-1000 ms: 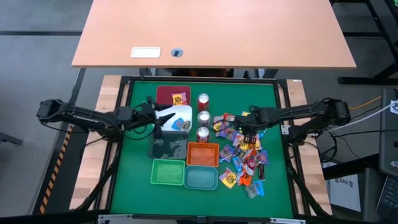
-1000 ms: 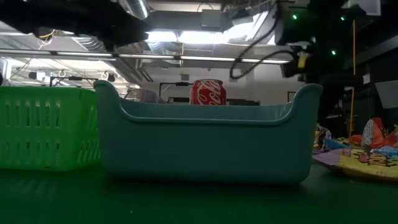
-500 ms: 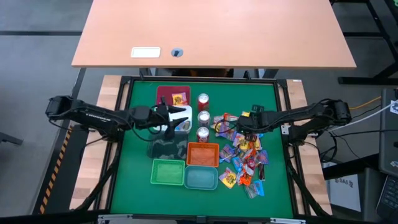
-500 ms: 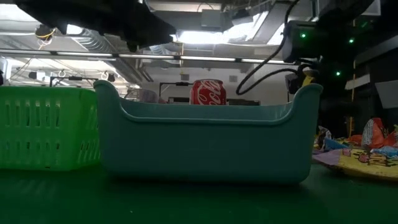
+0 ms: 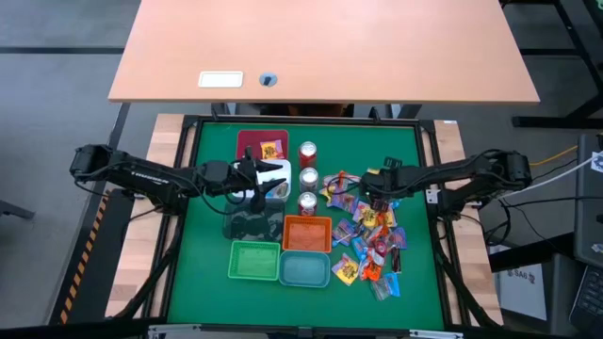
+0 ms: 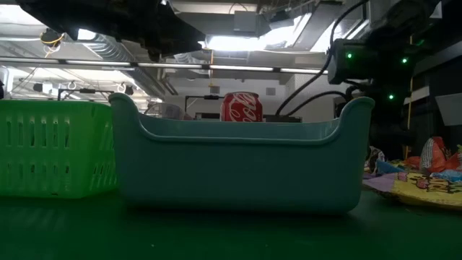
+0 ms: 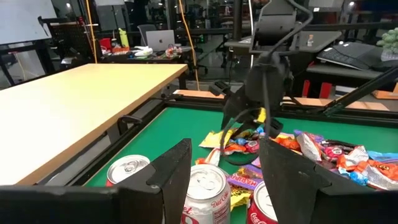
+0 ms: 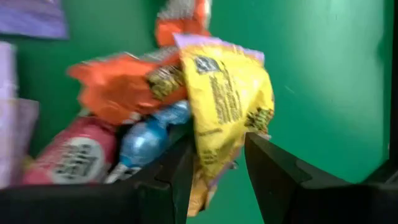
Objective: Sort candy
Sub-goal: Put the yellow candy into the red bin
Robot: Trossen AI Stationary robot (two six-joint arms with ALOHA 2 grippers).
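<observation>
R gripper [image 8: 214, 171], jaws part open, straddles, not yet gripping, a yellow candy [image 8: 227, 102] w/ long axis running out past the fingertips, above the candy pile [image 5: 369, 240] on the mat's right. L gripper [image 5: 267, 181] part open, empty, over white bin [image 5: 279, 172].

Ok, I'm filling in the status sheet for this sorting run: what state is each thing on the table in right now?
left pincer: open, empty, over the white bin
right pincer: part open around a yellow candy, above the pile
candy pile: loose, unsorted, on the mat's right side
maroon bin: holds one candy
white bin: holds candy
orange bin: empty
green bin: empty
teal bin: empty
three cans: upright, in a row
</observation>
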